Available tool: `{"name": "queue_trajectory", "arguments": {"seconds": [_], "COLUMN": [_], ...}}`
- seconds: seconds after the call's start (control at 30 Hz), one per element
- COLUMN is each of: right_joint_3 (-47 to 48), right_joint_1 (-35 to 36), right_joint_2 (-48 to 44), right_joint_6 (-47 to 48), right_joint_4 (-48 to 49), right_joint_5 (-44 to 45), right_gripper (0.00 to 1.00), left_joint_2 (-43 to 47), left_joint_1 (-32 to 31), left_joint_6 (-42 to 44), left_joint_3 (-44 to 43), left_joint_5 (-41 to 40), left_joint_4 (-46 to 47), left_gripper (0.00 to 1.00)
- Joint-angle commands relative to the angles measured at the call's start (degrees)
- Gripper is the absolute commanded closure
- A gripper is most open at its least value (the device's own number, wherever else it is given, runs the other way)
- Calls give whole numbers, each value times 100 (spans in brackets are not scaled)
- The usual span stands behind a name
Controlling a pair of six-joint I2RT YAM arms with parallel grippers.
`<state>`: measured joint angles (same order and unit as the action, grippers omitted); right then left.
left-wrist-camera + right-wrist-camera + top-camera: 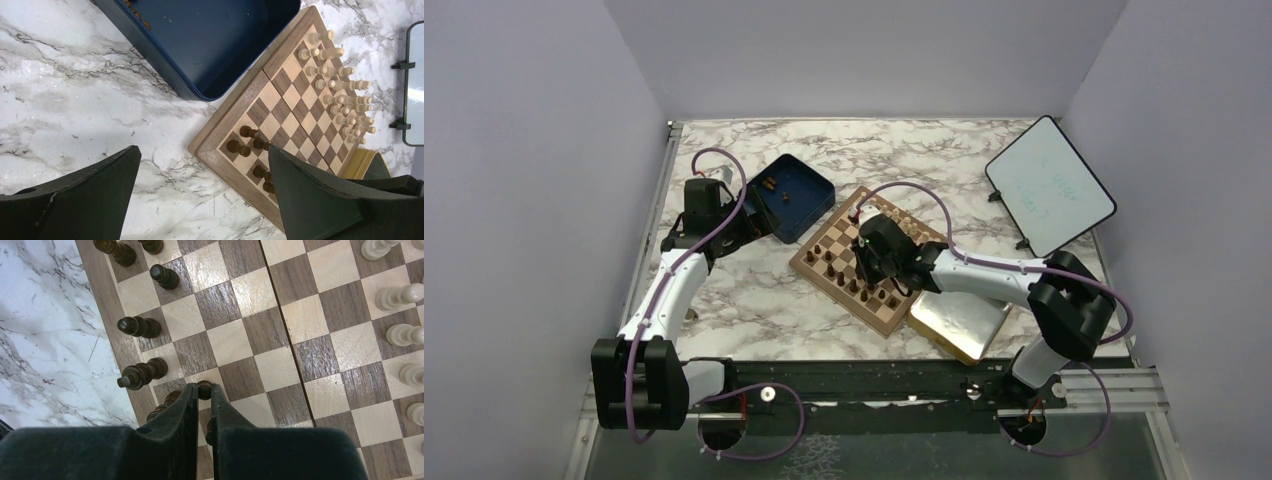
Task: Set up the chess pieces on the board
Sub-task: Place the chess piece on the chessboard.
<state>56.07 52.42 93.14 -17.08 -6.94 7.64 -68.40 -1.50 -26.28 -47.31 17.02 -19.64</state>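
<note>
Bench and layout: on white marble-patterned bench (pixel 754 300), square wooden chessboard with tan and brown checks (pixel 834 232), set cornerwise mid-bench. Dark blue square box (pixel 809 190) just beyond its left corner. Gold-rimmed metal tray (pixel 959 320) just beside its near-right edge.

Far side of chessboard: two rows of pale beige wooden chessmen (pixel 345 100), looking complete.

Near-left side: tiny dark brown wooden chessmen (pixel 142 372) upright along the edge rows, with gaps. Exact count unreadable.

In the blue box: at least two dark chessmen (pixel 771 185) lying loose.

Right gripper (pixel 202 390): low over the dark rows, jaws pinched narrow on the head of one dark chessman.

Left gripper (pixel 205 165): above bare bench between box and chessboard corner, jaws wide, holding nothing.

Judged past halfway: dark ranks part-filled, one piece in placement, box stragglers yet to fetch.
</note>
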Motion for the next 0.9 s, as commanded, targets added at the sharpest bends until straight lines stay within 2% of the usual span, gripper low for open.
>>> {"name": "queue_trajectory", "arguments": {"seconds": [0.0,0.27,0.63,0.87], "right_joint_3": [-26,-16,9,29], "right_joint_1": [57,103,180,183], "right_joint_2": [122,217,184,148], "right_joint_6": [56,64,117,61], "right_joint_4": [67,-47,-139,-150], "right_joint_5": [152,243,335,294], "right_gripper": [86,84,74,71], "left_joint_2": [79,67,71,67], "left_joint_1": [44,44,53,62], "left_joint_6": [9,0,-2,-8], "left_joint_3": [46,46,46,46], "left_joint_5": [-125,-112,-131,-128], "left_joint_4": [-5,-5,-5,-10], "left_gripper": [1,1,1,1]}}
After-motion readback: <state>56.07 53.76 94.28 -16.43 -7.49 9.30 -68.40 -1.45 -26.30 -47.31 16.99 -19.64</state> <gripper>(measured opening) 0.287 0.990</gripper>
